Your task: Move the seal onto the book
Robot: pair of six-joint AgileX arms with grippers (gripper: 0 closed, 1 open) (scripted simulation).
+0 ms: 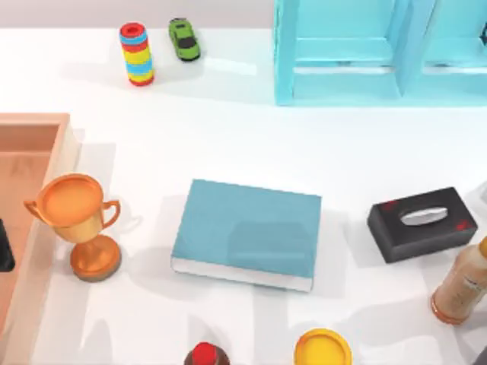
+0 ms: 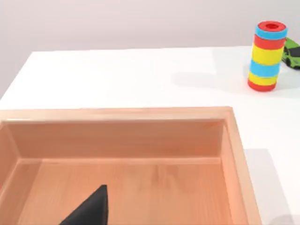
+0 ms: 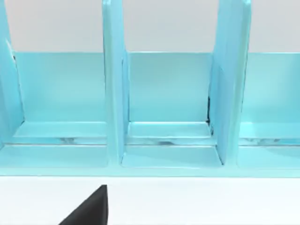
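- The book (image 1: 247,228) lies flat and closed at the middle of the worktop (image 1: 228,137), teal cover up, white page edges facing the near side. Nothing rests on its cover.
- Seal: its position cannot be told from these views. Locate it before any approach.
- Do not mistake the neighbouring items for it: the orange trophy (image 1: 76,224) stands left of the book, and a red-capped dark round object (image 1: 205,356) and a yellow disc (image 1: 323,350) sit at the near edge.
- The black tissue box (image 1: 422,223) and the tan bottle (image 1: 463,285) stand to the right of the book.
- The left claw (image 2: 88,212) hangs over the wooden tray (image 2: 117,115) at the left side of the worktop. Its opening and any load cannot be told.
- The right claw (image 3: 89,210) faces the light-blue shelf unit (image 3: 112,93) at the far right. Its opening and any load cannot be told.
- Task status, judged: transfer not yet done.
- Handling, judged: a seal is likely small, rigid and light, and tips easily when upright.
- Take hold on two opposite sides of its body, below the top, and keep it vertical.
- Placement, judged: the cover is broad and level. Release near its centre, well clear of the edges.
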